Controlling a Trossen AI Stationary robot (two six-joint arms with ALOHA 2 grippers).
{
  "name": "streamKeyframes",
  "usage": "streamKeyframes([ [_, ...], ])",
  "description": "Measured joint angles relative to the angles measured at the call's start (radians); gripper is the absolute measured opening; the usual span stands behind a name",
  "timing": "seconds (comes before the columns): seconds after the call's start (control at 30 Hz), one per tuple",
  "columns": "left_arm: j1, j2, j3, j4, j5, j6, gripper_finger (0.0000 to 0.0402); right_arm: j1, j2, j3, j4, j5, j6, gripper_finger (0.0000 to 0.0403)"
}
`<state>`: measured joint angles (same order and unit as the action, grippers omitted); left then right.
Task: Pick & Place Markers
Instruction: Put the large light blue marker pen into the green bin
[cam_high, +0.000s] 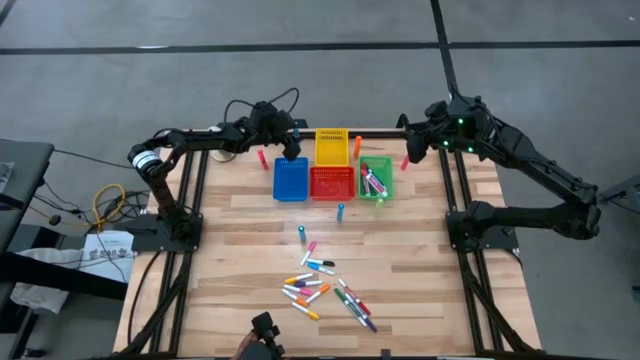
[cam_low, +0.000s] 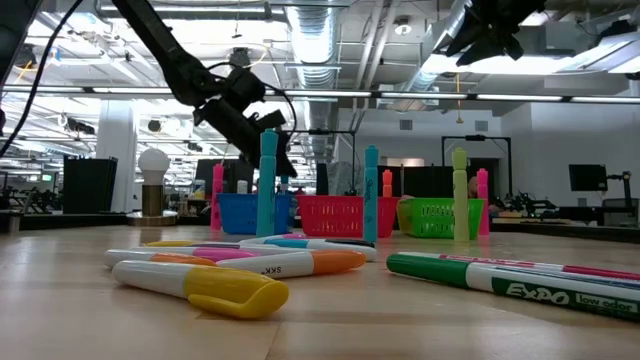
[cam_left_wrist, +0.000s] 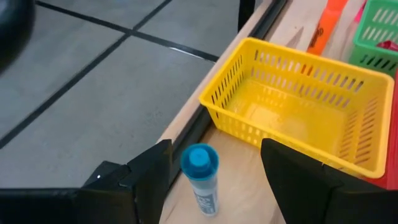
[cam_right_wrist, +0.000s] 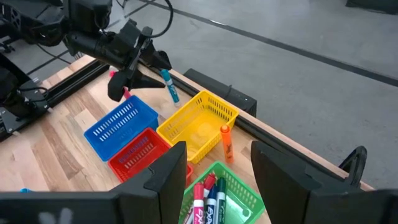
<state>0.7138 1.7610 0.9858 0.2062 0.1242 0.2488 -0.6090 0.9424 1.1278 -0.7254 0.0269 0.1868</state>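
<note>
Four coloured bins show in the high view; the left gripper (cam_high: 292, 143) hangs at the far edge of the blue bin (cam_high: 290, 179), beside the yellow bin (cam_high: 332, 147), while the right gripper (cam_high: 413, 141) waits above the far right corner near the green bin (cam_high: 376, 180); most markers (cam_high: 322, 287) lie loose well short of both. Low view: an upright blue marker (cam_low: 268, 183) stands below the left fingers; "EXPO" reads on a green marker (cam_low: 510, 283), "SKK" on an orange one (cam_low: 290, 264). Left wrist view: the fingers (cam_left_wrist: 146, 171) stand wide with a blue-capped marker (cam_left_wrist: 200, 180) between them, untouched as far as I can tell; its label is unreadable; I judge the grip wants centring on the barrel before closing. Right wrist view: its fingers (cam_right_wrist: 171, 171) are parted, empty; markers lie in the green bin beyond.
</note>
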Motion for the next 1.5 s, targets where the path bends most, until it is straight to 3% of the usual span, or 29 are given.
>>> streamKeyframes([
  [1.5, 0.001, 0.028, 0.000, 0.020, -0.027, 0.001, 0.0237, 0.000, 0.000, 0.000, 0.000, -0.001, 0.024, 0.0170],
])
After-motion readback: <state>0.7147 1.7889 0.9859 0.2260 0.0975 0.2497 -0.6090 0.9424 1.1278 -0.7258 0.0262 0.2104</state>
